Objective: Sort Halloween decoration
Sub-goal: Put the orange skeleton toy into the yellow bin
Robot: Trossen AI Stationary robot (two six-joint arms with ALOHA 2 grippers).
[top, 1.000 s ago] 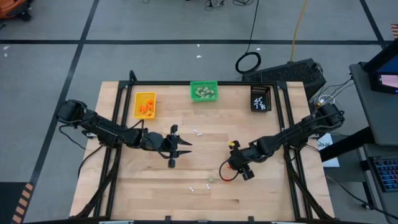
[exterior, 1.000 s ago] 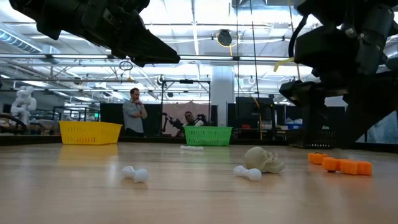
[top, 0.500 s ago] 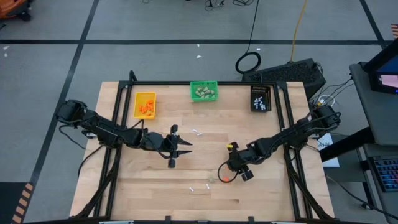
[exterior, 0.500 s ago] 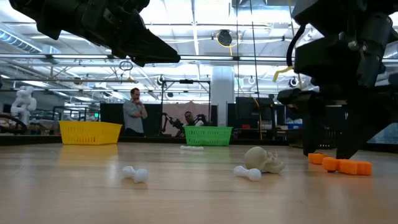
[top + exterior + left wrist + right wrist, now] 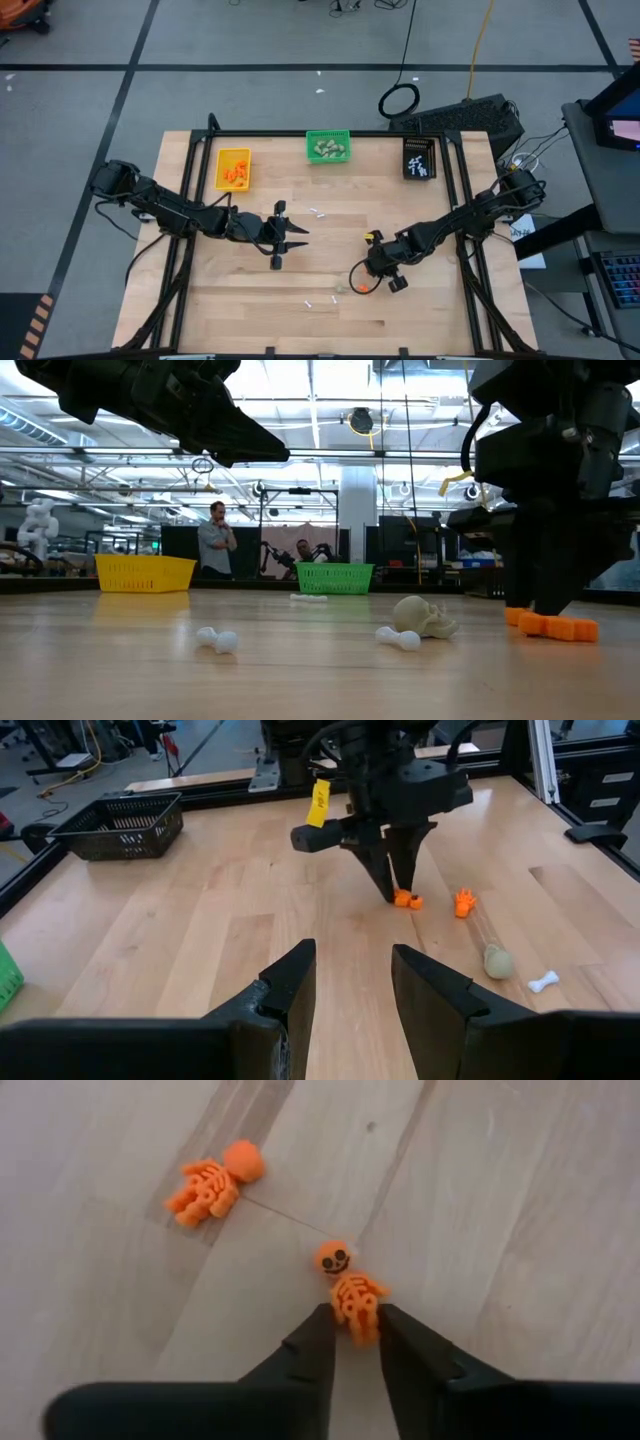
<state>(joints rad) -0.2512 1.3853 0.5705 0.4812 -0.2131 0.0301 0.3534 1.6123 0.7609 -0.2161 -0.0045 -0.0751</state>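
Two tiny orange skeleton figures lie flat on the wooden table. My right gripper (image 5: 352, 1342) points steeply down at the nearer one (image 5: 350, 1285) and is shut on its lower body; the other one (image 5: 212, 1185) lies free beside it. A beige skull (image 5: 496, 960) and a white bone (image 5: 543, 982) lie close by. My left gripper (image 5: 352, 985) hovers open above the table's middle left, holding nothing. My right gripper pinches the orange skeleton's lower body and legs (image 5: 357, 1320) between its two fingertips. The fingers come from above, slanting down, and lie along the figure. The skeleton lies flat on the table, head (image 5: 333, 1258) pointing away from the fingers.
Along the far edge stand a yellow bin (image 5: 233, 168) with orange pieces, a green bin (image 5: 328, 147) and a black bin (image 5: 420, 158). Loose white bones lie at mid-table (image 5: 317, 212) and near the front (image 5: 320, 300). People stand in the room beyond.
My right gripper has sunk to the table over the orange skeleton and its fingers have closed onto it. The skeleton has stayed where it lay. My left arm has kept still.
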